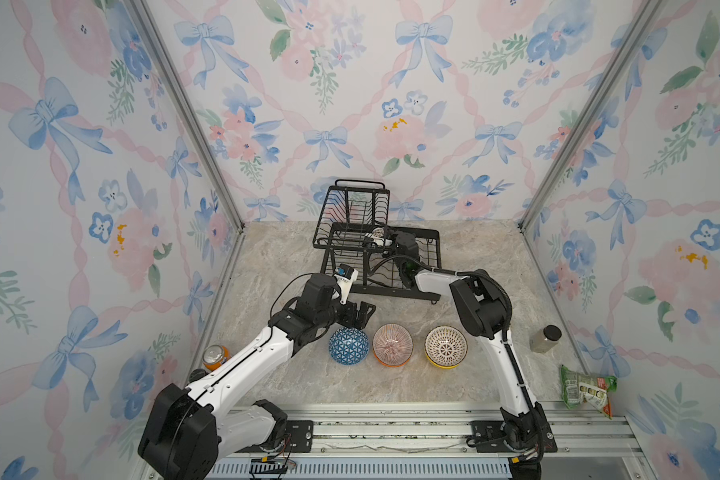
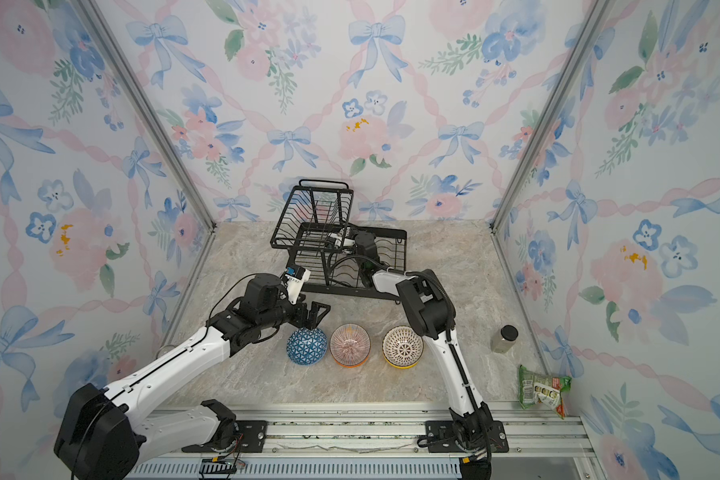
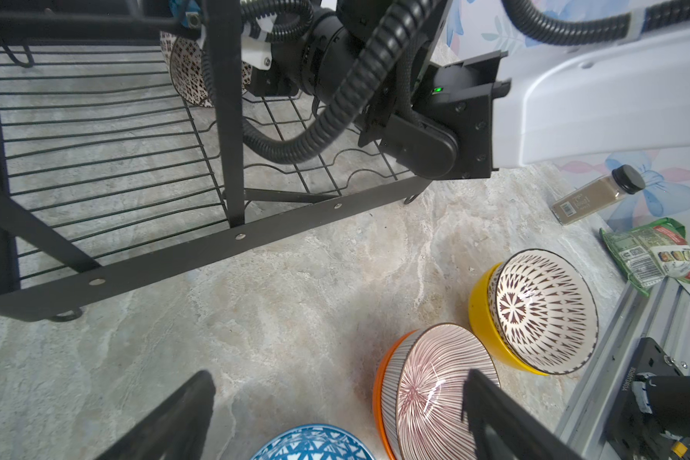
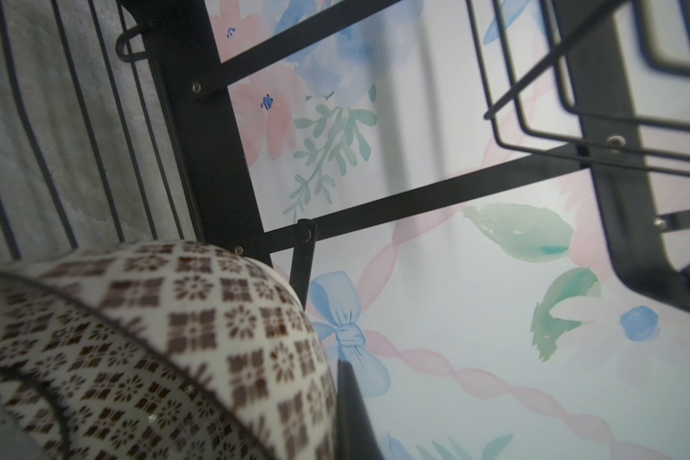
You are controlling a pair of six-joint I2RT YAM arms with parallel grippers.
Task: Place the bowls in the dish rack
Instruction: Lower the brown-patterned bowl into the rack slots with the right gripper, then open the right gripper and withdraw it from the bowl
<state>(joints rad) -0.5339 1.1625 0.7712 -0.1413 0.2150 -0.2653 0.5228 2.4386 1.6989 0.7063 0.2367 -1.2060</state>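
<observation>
The dish rack (image 1: 391,293) stands at the middle of the far edge of the surface (image 1: 292,386), its long side facing the arms, which suits a reach from the front. Its lower tray (image 3: 96,159) holds one patterned bowl (image 4: 200,338), tipped on edge among the wires and pinched at the rim by the right gripper (image 1: 373,237), whose jaws are closed on the bowl wall; the grip on the rim probably lets the bowl be stood upright in a slot. The upper basket (image 1: 350,203) shows nothing inside. Five bowls wait in a row between the rack and the near edge: a blue bowl (image 1: 348,345) lying right side up, a pink-striped bowl (image 1: 393,344) nested in an orange bowl (image 3: 383,382), and a lattice bowl (image 1: 446,345) nested in a yellow bowl (image 3: 481,314). The left gripper (image 1: 360,319) hangs just above the blue bowl with its jaws spread wide and nothing between them, apparently ready for the next pick. Off the task, a drink can (image 1: 215,356) sits by the left edge, a spice bottle (image 1: 546,338) by the right edge, and a snack packet (image 1: 587,390) in the near right corner.
</observation>
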